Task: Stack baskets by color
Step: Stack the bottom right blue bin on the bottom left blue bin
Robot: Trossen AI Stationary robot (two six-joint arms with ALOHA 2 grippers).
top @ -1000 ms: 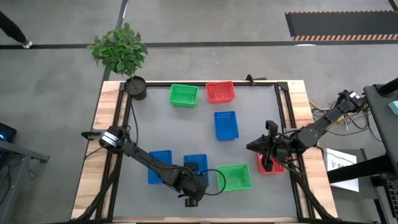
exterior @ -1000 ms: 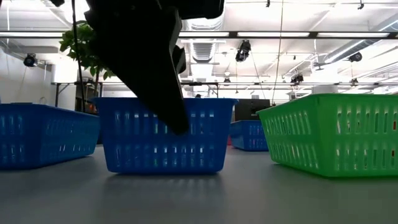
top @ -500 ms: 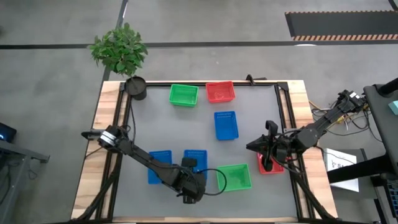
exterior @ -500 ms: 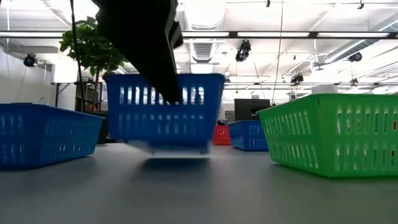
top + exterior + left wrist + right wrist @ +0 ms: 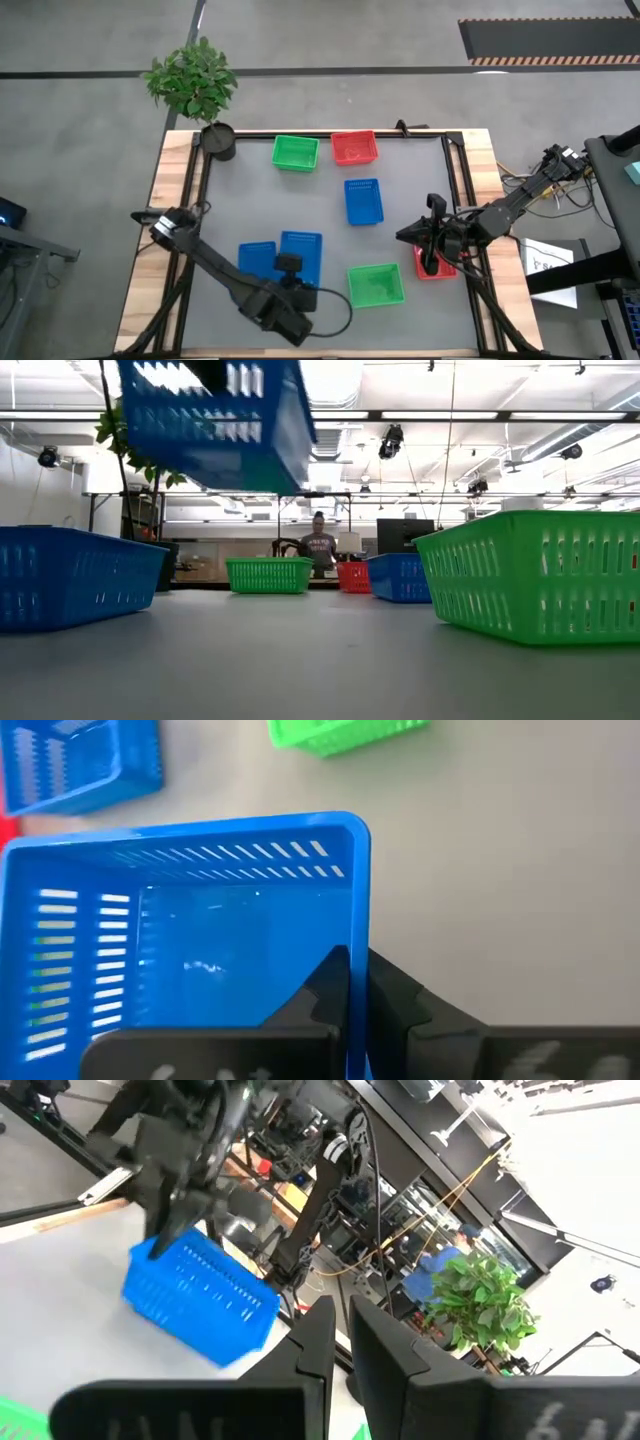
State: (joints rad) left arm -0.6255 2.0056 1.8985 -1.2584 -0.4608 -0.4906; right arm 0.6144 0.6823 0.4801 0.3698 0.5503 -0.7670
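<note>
My left gripper [image 5: 290, 264] is shut on a blue basket [image 5: 303, 250] and holds it in the air near the table's front. In the low view this basket [image 5: 212, 422] hangs tilted, high at the left. A second blue basket [image 5: 256, 262] rests on the table beside it, and a third blue basket [image 5: 363, 200] lies mid-table. One green basket [image 5: 376, 284] sits front right. Another green basket [image 5: 295, 152] and a red basket [image 5: 354, 147] stand at the far edge. My right gripper [image 5: 408, 237] hovers nearly shut by another red basket [image 5: 441, 268]. My left gripper pinches one side wall of the blue basket at its rim [image 5: 358, 935], one finger [image 5: 322, 995] inside the basket and the other [image 5: 400, 998] outside. The fingers slant down from the table's near side. The basket is lifted clear of the table and hangs tilted.
A black plant pot [image 5: 218, 140] with a leafy plant stands at the far left corner. A person [image 5: 318, 545] is in the room behind the table. Bare grey table [image 5: 250, 200] lies between the far baskets and the front ones.
My left gripper has taken hold of the blue basket and risen with it, drawing slightly toward the table's left. The basket, standing flat on the table a second ago, is now lifted clear and tipped. My right arm has kept still.
</note>
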